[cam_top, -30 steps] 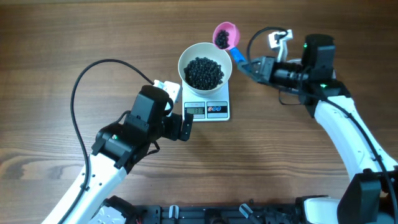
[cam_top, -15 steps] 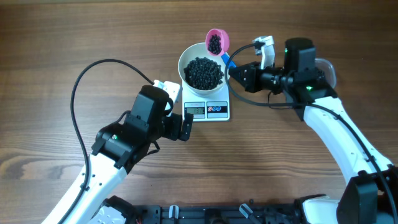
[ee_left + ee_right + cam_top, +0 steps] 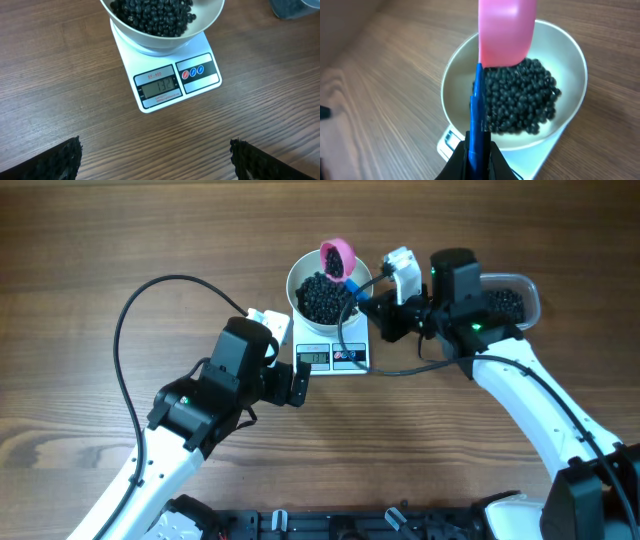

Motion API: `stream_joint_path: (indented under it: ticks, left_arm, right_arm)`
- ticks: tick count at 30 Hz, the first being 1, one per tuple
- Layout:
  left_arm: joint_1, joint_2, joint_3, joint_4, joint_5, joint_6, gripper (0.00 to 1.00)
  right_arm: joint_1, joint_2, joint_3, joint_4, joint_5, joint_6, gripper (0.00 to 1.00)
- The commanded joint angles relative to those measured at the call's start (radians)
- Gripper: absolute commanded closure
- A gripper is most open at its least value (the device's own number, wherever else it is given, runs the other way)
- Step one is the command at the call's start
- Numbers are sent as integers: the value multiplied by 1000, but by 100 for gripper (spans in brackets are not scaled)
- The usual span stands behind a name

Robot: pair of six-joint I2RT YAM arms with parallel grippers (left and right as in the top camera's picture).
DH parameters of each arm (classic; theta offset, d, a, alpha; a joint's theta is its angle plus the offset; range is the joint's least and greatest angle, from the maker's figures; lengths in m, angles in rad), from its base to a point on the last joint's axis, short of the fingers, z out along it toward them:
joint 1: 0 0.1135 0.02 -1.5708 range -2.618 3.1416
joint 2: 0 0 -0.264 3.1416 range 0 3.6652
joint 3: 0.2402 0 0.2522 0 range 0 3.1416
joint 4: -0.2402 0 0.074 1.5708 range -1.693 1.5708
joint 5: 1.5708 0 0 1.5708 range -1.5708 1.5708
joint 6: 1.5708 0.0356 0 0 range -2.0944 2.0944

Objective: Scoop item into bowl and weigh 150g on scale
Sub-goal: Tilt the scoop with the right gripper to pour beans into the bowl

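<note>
From above, a brown wooden table (image 3: pixel 90 240) with long grain lines fills the whole picture, and a black rail (image 3: pixel 330 525) runs along the near edge. The white bowl (image 3: pixel 296 280) sits on top of the small white scale (image 3: pixel 350 358), far from the rail and near the middle. The bowl holds a heap of tiny black beads (image 3: pixel 322 300). The right gripper (image 3: pixel 372 305) is just to the right of the bowl. Its jaws are pinched tight on the blue handle of a pink scoop (image 3: pixel 337 258), which hangs tipped over the far side of the bowl. A clear tub (image 3: pixel 512 300) with more dark beads lies at the far right, partly hidden by the right arm. The left gripper (image 3: pixel 298 383) hangs near the scale on its near left side, with its jaws spread wide and nothing in them. A black cable (image 3: pixel 125 330) loops over the wood on the left. The left wrist camera looks down at the same wood. The scale lies ahead with the bowl of beads on its far part, the grey display (image 3: pixel 159 86) shows 132, and a red and two blue buttons (image 3: pixel 192 72) sit on its right. The two black fingertips (image 3: pixel 55 160) stand far apart at the near corners, over bare wood. The right wrist camera shows the black jaws closed on the blue handle (image 3: pixel 478 115). The pink cup of the scoop is over the rim, and the beads lie below it in the bowl. A corner of the scale peeks out under the bowl on the wood.
</note>
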Motion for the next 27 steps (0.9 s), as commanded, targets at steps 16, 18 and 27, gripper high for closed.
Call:
stream_joint_path:
  ticks: [16,18,27]
  left_arm:
    - [-5,0,3,3,-6,20,0]
    - [-5,0,3,3,-6,20,0]
    - [-5,0,3,3,-6,20,0]
  right_arm:
    - [30,6,6,-22,162,-146,96]
    - [29,6,6,-26,194,-142,96]
    - [30,6,6,-35,87,-119,96]
